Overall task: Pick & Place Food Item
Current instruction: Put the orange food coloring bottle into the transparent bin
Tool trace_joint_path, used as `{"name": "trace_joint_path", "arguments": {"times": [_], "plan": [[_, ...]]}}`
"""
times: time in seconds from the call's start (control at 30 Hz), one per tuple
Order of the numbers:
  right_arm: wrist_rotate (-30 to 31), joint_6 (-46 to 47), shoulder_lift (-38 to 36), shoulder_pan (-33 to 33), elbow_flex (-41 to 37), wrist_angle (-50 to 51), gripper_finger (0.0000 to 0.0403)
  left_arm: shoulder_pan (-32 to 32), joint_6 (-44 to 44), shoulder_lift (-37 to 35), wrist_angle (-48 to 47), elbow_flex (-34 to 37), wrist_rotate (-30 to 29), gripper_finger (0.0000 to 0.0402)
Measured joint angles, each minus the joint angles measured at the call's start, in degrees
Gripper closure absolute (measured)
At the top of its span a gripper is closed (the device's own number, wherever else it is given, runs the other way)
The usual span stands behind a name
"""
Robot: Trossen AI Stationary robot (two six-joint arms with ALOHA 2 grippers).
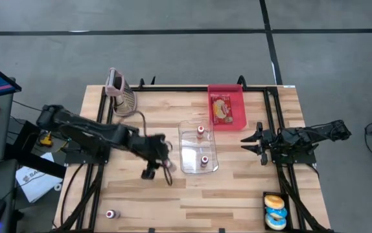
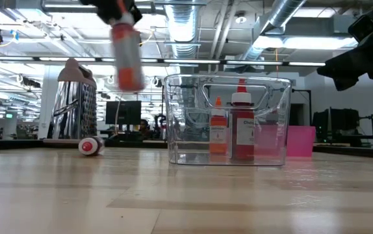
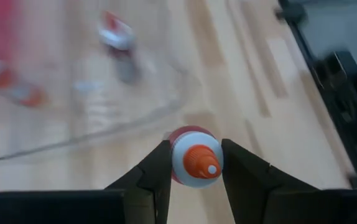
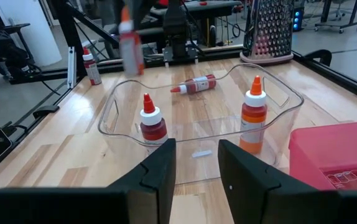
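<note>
1. left gripper (image 3: 194, 163): jaws pinching a red bottle (image 3: 194, 164), held in the air beside the clear bin (image 1: 198, 150); motion-blurred in the low view.
2. bin: two bottles upright inside.
3. right gripper (image 4: 197, 163): jaws spread, empty, parked near the red tray (image 1: 228, 107).
4. right wrist view: another bottle (image 4: 195, 85) lying beyond the bin.

A red and an orange sauce bottle (image 4: 153, 122) stand upright inside the clear bin (image 4: 107, 112); beyond the bin, another bottle (image 4: 195, 84) lies flat, near a grater (image 4: 270, 31).
</note>
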State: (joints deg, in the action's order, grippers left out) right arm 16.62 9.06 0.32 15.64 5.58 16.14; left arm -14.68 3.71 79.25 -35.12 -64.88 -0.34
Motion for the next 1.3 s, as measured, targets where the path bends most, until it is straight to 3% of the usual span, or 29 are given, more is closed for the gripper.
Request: {"name": "trace_joint_path", "arguments": {"times": [0.23,0.63,0.93,1.3], "plan": [[0.0,0.0,0.0,-0.01,0.0,-0.02,0.029,9.68,-7.27,0.14,-1.36,-5.27,-1.4,0.0293],[0.0,0.0,0.0,-0.02,-0.02,-0.02,0.029,23.49,-21.96,17.64,-7.14,-18.06,6.59,0.0293],[-0.03,0.0,0.0,-0.01,-0.02,-0.02,0.029,27.89,-26.07,24.84,-6.94,-20.06,9.86,0.0293],[-0.02,0.0,0.0,-0.01,-0.02,0.0,0.029,28.63,-27.91,27.25,-3.73,-20.06,10.13,0.0293]]}}
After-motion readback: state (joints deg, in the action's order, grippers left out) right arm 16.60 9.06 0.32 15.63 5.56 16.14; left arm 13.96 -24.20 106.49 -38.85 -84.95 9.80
